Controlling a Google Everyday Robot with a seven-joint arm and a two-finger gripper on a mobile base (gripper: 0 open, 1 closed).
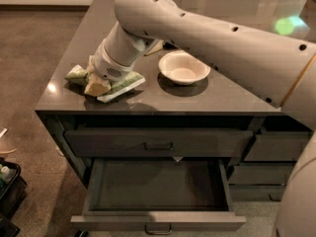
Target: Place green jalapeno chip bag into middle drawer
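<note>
Dark grey countertop (pixel 217 95) caps a cabinet that stands on a brown speckled floor (pixel 34 58). The robot arm (pixel 212 38) enters from the right and angles down across the counter to its left front corner. The gripper (pixel 100 84) is lowered onto the green jalapeno chip bag (pixel 126 82), which lies flat on the countertop near the left front edge, partly covered by the wrist. Gripper state: shut, holding the chip bag. A small green item (pixel 76 74) lies just left of the gripper; whether it belongs to the bag cannot be told. A white bowl (pixel 183 67) sits upright on the counter, to the right of the bag and apart from it. Below the counter, the top drawer (pixel 158 142) is closed. The middle drawer (pixel 158 186) beneath it is pulled fully out, its shallow interior exposed. Narrower drawers (pixel 276 148) to the right are closed.
</note>
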